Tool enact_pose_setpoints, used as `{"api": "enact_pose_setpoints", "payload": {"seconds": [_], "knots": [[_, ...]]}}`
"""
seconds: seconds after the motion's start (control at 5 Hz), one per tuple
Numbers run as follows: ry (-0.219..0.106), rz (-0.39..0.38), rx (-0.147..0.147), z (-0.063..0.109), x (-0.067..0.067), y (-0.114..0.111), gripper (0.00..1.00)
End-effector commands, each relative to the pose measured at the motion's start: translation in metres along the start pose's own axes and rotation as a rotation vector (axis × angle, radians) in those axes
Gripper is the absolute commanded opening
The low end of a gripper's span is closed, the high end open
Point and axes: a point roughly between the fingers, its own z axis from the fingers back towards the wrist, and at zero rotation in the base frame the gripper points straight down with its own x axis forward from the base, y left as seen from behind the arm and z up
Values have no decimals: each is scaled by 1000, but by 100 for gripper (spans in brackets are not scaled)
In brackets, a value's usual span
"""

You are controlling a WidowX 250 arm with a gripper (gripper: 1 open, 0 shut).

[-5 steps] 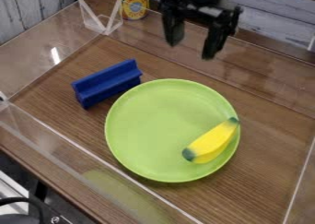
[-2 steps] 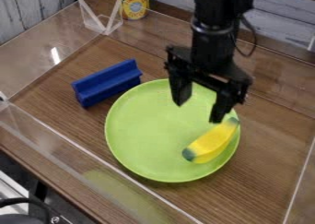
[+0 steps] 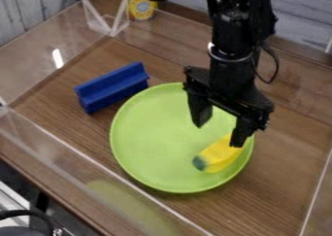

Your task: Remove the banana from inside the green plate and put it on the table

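The small yellow banana with a dark green tip lies inside the lime-green plate, near its right rim. My black gripper hangs straight down just above the banana, open, one finger to the banana's upper left and the other over its right end. Part of the banana is hidden behind the right finger. Nothing is held. The plate rests on the brown wood-grain table.
A blue rectangular block lies left of the plate. Clear acrylic walls border the table. A yellow-labelled can stands at the back beyond the wall. Bare wood shows at the back left and far right.
The gripper has come down from the back of the table toward the camera and now sits low over the banana, still open. The banana and plate have not moved.
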Motion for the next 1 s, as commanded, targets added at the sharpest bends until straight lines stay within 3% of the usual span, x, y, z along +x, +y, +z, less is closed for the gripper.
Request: {"api": "enact_pose_setpoints", "payload": {"seconds": [0.0, 0.8], "knots": [[-32, -22, -4, 1, 2, -4, 100], [-54, -44, -9, -15, 6, -3, 100]]}}
